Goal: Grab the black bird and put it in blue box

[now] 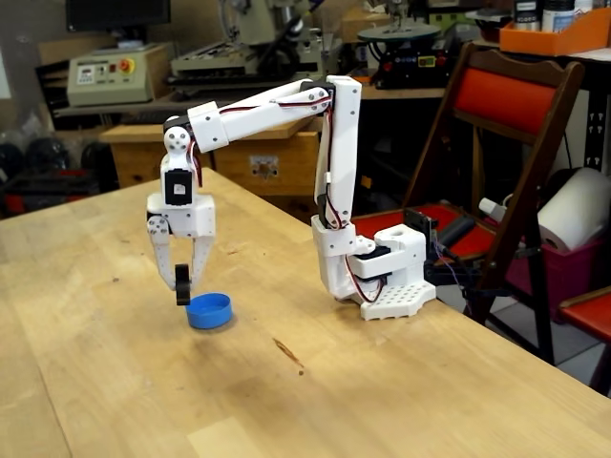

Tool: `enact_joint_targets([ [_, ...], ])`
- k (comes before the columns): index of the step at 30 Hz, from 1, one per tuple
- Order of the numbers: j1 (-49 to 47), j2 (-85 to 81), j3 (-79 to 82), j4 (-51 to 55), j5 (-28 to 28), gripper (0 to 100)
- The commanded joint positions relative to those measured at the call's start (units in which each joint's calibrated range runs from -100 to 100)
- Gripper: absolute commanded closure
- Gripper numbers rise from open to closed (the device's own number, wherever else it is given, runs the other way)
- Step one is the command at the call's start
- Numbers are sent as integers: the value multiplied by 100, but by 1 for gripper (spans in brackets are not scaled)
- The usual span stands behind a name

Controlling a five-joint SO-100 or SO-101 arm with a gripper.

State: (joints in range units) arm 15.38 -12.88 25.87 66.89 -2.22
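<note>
One white arm stands on the wooden desk [95, 382] in the fixed view, its base [382, 281] planted near the desk's right edge, upper link upright, forearm reaching out to the left, wrist pointing straight down. And look at the fingers [181, 286]: they're clenched on the black bird [182, 285], a small dark shape pinched between the two white tips, held clear of the desk surface. Beak and face patch are too small to make out from here. Just below and to the right of the bird sits the blue box [210, 311], a low round dish resting flat on the wood, and it shows nothing inside. The bird hangs over the box's left rim rather than over its centre, with a gap between bird and dish. A dark streak [287, 352] marks the wood, a little to the right and nearer the camera than the box. Behind the desk, a red folding chair [506, 105] stands at the right, a roll of white paper towel [573, 215] beside it, and an orange tray [554, 36] up on the back bench. A beige control unit [115, 72] with a red button sits at the upper left among the workshop machines.
</note>
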Motion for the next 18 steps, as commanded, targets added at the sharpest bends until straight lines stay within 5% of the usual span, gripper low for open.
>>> enact_joint_targets([
  [1,269,-163,-321,14,-10,98],
  [18,454,-745,-233,30,-10,98],
])
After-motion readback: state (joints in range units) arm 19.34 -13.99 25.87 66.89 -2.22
